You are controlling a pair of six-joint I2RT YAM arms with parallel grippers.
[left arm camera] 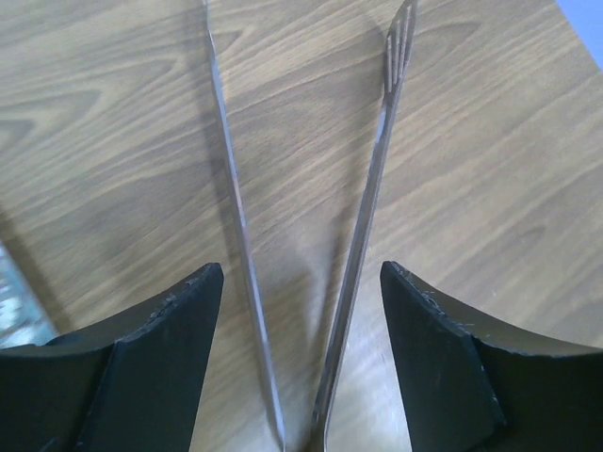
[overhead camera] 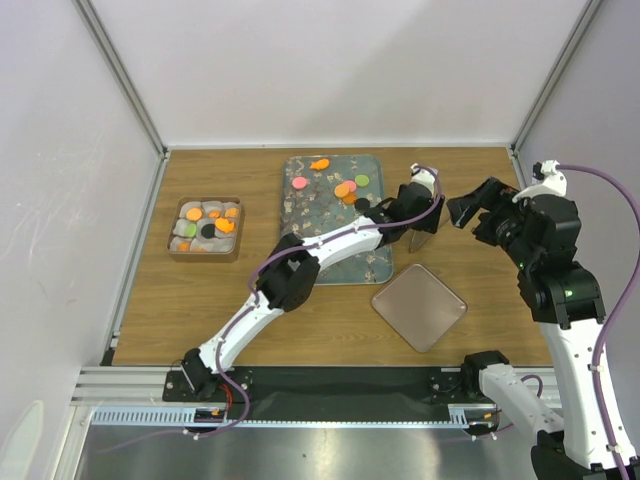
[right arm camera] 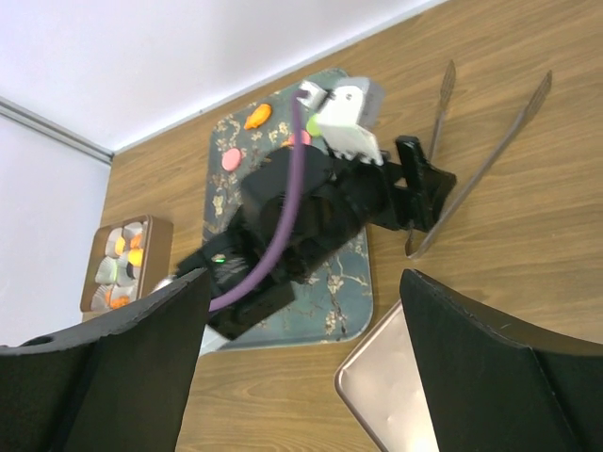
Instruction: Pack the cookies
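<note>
The wooden worktop point(overhead camera: 200, 305) fills the middle of the top view. The left arm point(overhead camera: 330, 245) stretches from the lower left across it to right of centre; the right arm point(overhead camera: 560, 300) stands along the right edge. A floral tray point(overhead camera: 305, 210) lies in the upper centre, partly under the left arm. A pinkish square lid point(overhead camera: 420, 306) lies lower right of the tray, and a brown box point(overhead camera: 205, 257) of paper cups sits at the left.

Metal tongs point(left arm camera: 371, 188) lie on the wood just right of the tray. The left hand point(left arm camera: 300, 268) straddles them, its fingers parted and clear of both blades, gripping nothing. The right hand point(right arm camera: 303, 274) is spread wide and empty, high above the table.

The cookies point(overhead camera: 343, 189) are split: orange, pink and green ones on the upper part of the tray, others in the box cups at the left
</note>
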